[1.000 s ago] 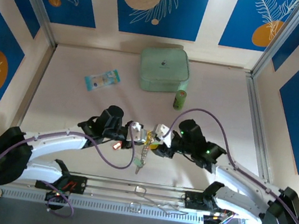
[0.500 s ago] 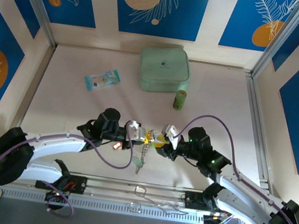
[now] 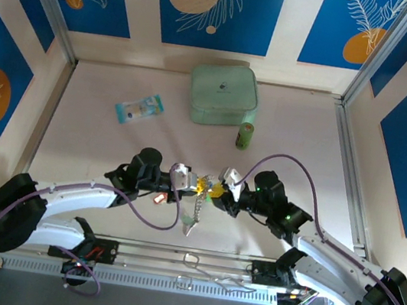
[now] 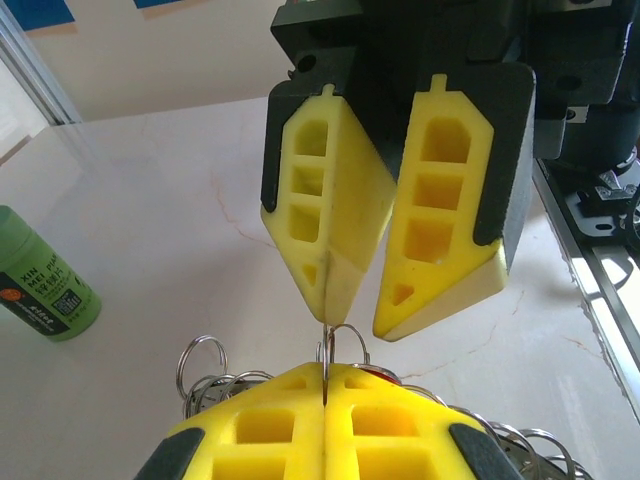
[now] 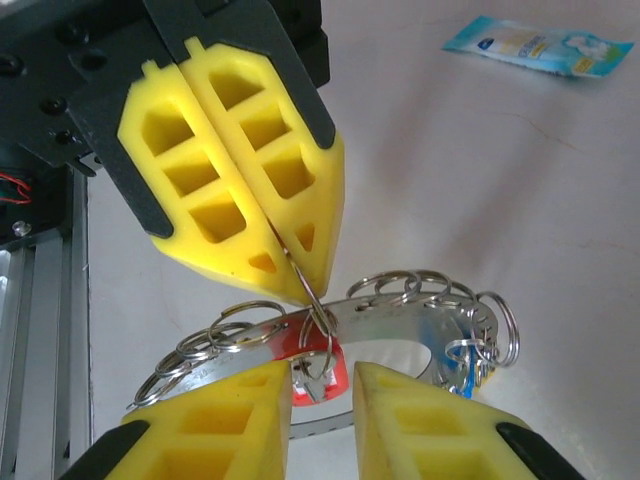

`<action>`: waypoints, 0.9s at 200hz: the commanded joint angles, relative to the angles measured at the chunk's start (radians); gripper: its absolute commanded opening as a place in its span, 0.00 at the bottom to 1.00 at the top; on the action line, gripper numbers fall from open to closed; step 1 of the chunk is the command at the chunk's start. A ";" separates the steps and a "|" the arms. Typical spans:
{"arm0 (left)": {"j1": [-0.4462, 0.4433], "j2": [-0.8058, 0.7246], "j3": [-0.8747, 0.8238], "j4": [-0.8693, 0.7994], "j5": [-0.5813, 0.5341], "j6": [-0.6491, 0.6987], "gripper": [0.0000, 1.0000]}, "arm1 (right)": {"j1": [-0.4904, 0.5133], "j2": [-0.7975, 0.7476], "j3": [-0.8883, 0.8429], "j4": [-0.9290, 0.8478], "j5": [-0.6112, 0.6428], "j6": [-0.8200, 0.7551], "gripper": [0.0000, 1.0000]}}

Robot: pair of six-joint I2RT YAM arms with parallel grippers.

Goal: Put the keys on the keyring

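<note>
My left gripper (image 4: 325, 372) is shut on a thin split ring (image 5: 318, 305) that links to the keyring (image 5: 410, 322), a silvery band carrying several small rings. A red-headed key (image 5: 322, 368) hangs at that split ring, and a blue-headed key (image 5: 466, 377) sits at the band's right end. My right gripper (image 5: 322, 385) is open, its fingers on either side of the red key and tip to tip with the left gripper (image 5: 305, 283). In the top view the grippers meet mid-table, left gripper (image 3: 197, 185) and right gripper (image 3: 217, 192), and the keyring (image 3: 194, 214) dangles below them.
A mint-green square case (image 3: 223, 95) and a green bottle (image 3: 245, 136) stand at the back. The bottle (image 4: 45, 275) is a little right of the jaws. A blue-and-white packet (image 3: 139, 108) lies at the back left. A metal rail (image 3: 186, 262) runs along the near edge.
The right arm has swung a little to the right and its gripper has closed in on the left gripper's tips. The hanging keyring has swayed slightly.
</note>
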 commanded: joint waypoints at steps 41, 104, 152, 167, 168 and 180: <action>-0.004 -0.008 -0.009 0.065 0.040 -0.019 0.00 | -0.001 0.039 0.048 0.022 -0.039 0.005 0.12; -0.004 -0.004 -0.005 0.090 0.057 -0.031 0.00 | -0.001 0.096 0.057 -0.014 -0.025 -0.002 0.03; -0.003 0.000 -0.009 0.090 0.065 -0.024 0.00 | 0.008 0.052 0.044 -0.028 0.006 -0.017 0.20; -0.004 0.003 -0.008 0.090 0.066 -0.024 0.00 | 0.007 0.026 0.040 -0.028 -0.003 -0.027 0.28; -0.004 0.003 -0.008 0.091 0.067 -0.024 0.00 | 0.007 0.024 0.041 -0.027 -0.005 -0.027 0.29; -0.004 0.006 -0.008 0.094 0.069 -0.026 0.00 | 0.010 0.015 0.039 -0.020 -0.016 -0.032 0.30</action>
